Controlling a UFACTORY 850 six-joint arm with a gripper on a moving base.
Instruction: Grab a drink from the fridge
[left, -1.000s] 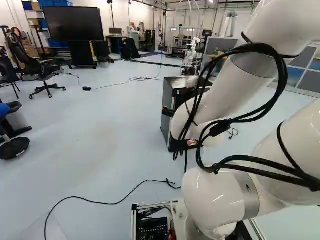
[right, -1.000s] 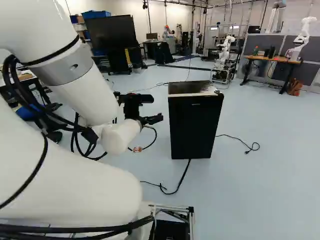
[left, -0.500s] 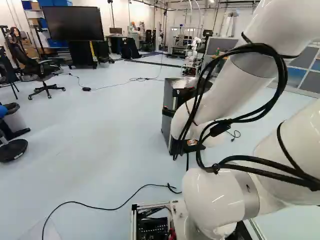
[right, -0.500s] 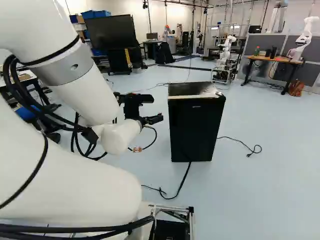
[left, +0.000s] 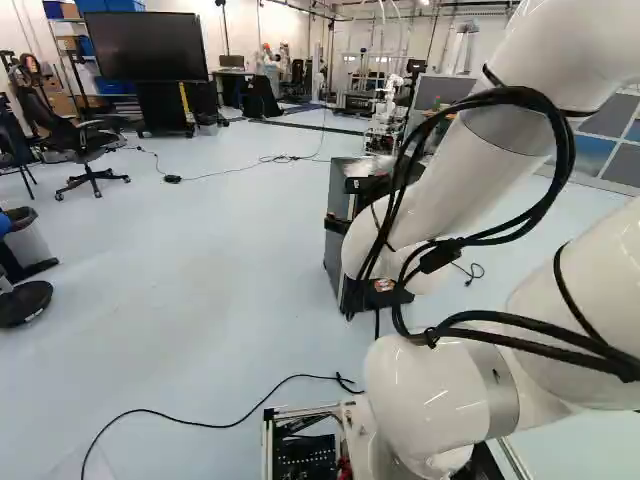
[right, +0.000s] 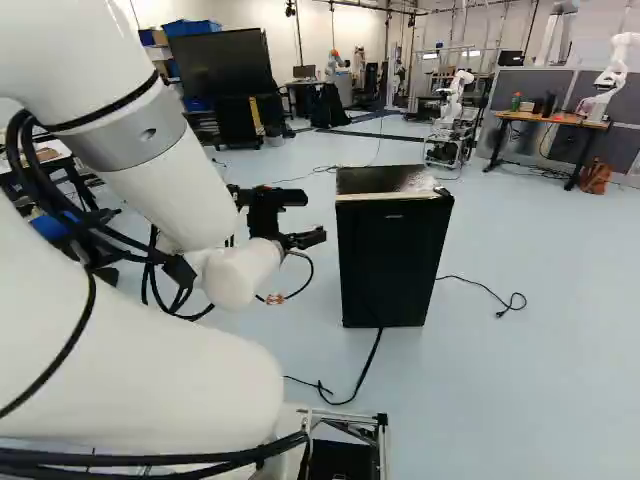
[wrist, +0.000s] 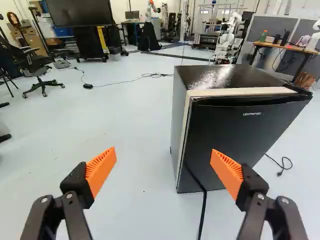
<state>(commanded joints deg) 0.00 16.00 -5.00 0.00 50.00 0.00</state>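
Claw (wrist: 163, 152) spread, its 2 orange pads (wrist: 100, 169) well apart, gripping nothing. The base has moved slightly nearer the fridge (right: 395, 260), arm (right: 170, 175) pose unchanged. The approach thus advances; the drink is unseen, presumably behind the apparently closed door (wrist: 240, 135).

Reads bright and fairly even across all three views. Can't pin down the source. Throws white glare off fridge top (wrist: 225, 76) in wrist view, puts small hot spots on arm (left: 470, 190) in left base view. Leaves fridge door (right: 392, 260) near-black in right base view.
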